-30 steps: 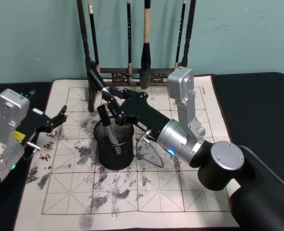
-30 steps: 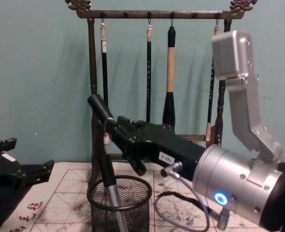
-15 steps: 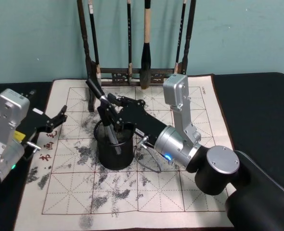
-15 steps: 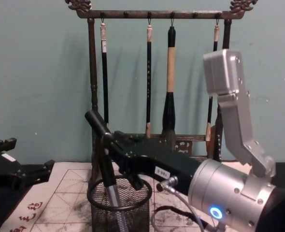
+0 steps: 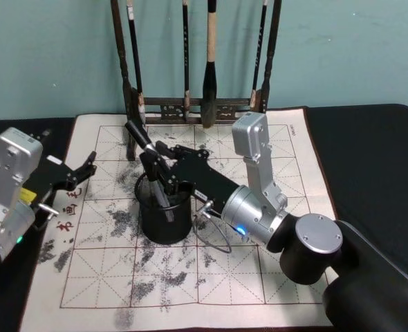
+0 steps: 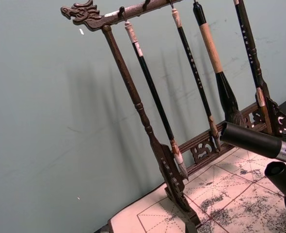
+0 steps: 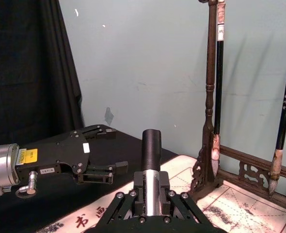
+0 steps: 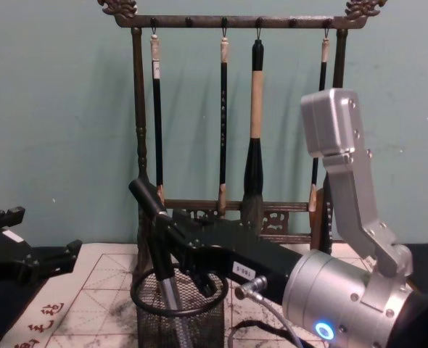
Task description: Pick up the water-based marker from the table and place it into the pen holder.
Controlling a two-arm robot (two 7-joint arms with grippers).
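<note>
My right gripper (image 5: 161, 169) is shut on the water-based marker (image 5: 139, 138), a black-capped pen that tilts up toward the brush rack. It hangs over the mouth of the pen holder (image 5: 165, 223), a black mesh cup on the table's (image 5: 377, 152) cream mat. In the chest view the gripper (image 8: 173, 235) sits at the holder's rim (image 8: 143, 303), and its fingers hide the marker's (image 8: 147, 197) lower end. A second dark pen (image 8: 167, 286) with a grey barrel leans inside the holder. The right wrist view shows the marker (image 7: 151, 145) clamped between the fingers. My left gripper (image 5: 81, 171) rests open at the mat's left edge.
A tall wooden brush rack (image 5: 190, 108) with several hanging brushes stands just behind the holder. A grey cable loop (image 5: 216, 238) from the right arm lies beside the holder. The front of the ink-smudged mat (image 5: 259, 277) is bare.
My right gripper has come down and toward me with the marker, bringing it from above the holder to its rim. The left arm has not moved.
</note>
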